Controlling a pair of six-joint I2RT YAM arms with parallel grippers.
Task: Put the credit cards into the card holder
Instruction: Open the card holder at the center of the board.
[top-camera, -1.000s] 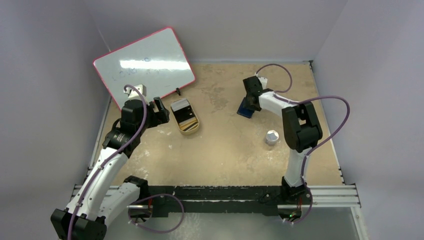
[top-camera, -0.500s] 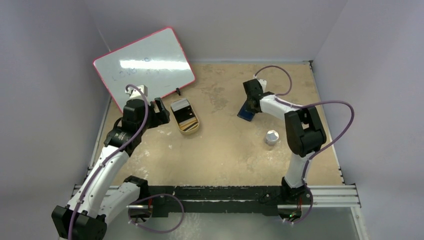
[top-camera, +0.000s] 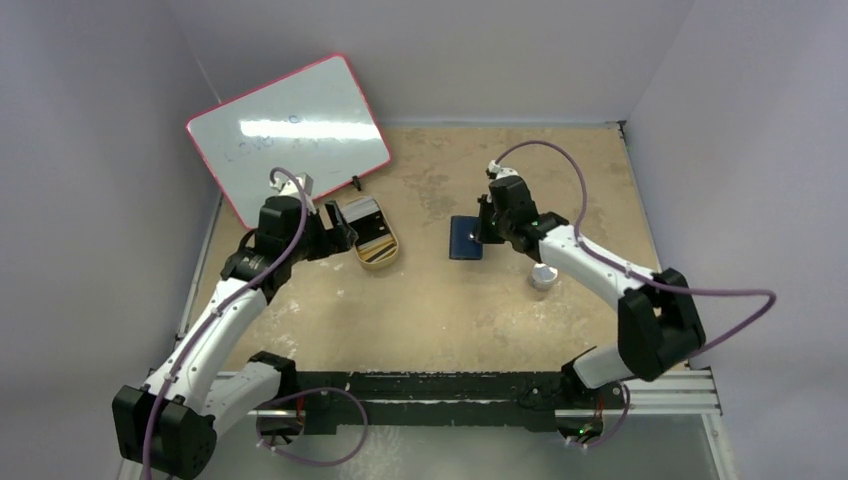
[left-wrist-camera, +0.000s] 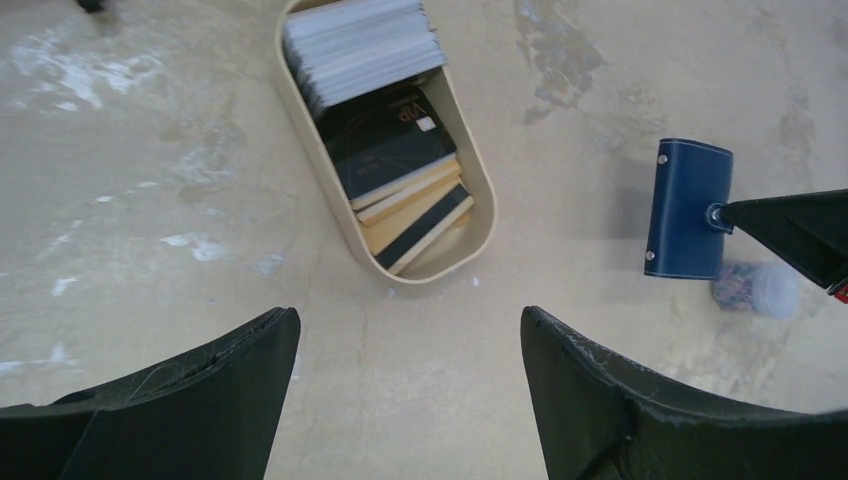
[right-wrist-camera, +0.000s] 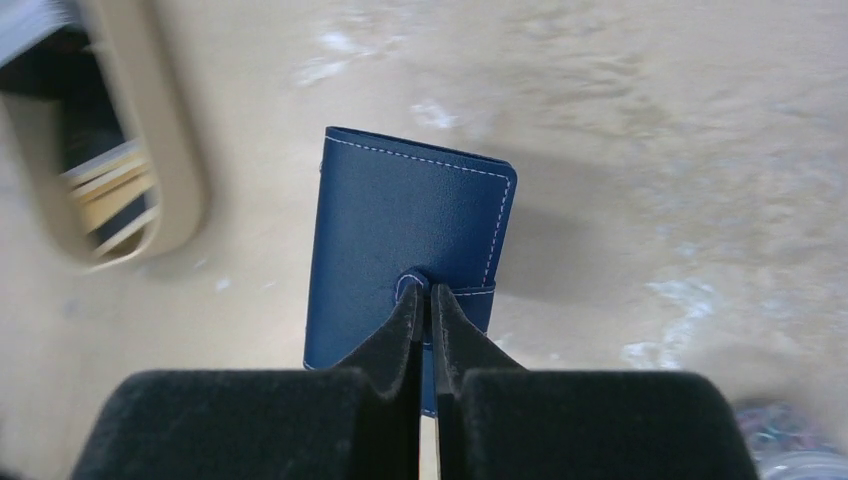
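The card holder (top-camera: 463, 239) is a closed navy wallet; it also shows in the left wrist view (left-wrist-camera: 685, 205). My right gripper (right-wrist-camera: 424, 290) is shut on the snap tab at the edge of the card holder (right-wrist-camera: 400, 225), which casts a shadow on the table beside it. The credit cards (left-wrist-camera: 385, 150) lie stacked in a gold oval tin (left-wrist-camera: 325, 180), dark and tan ones under a grey pile. My left gripper (left-wrist-camera: 410, 315) stands open just short of the tin (top-camera: 388, 258), nothing between its fingers. From above, the left gripper (top-camera: 340, 232) is at the tin's left side.
A pink-rimmed whiteboard (top-camera: 290, 130) leans at the back left, a small black item (top-camera: 357, 182) at its foot. A small silver-capped jar (top-camera: 543, 274) stands right of the card holder, under the right arm. Walls enclose the table on three sides.
The right gripper shut on the card holder's tab and carried it left and nearer, toward the table's middle. The left arm reached a little further toward the tin.
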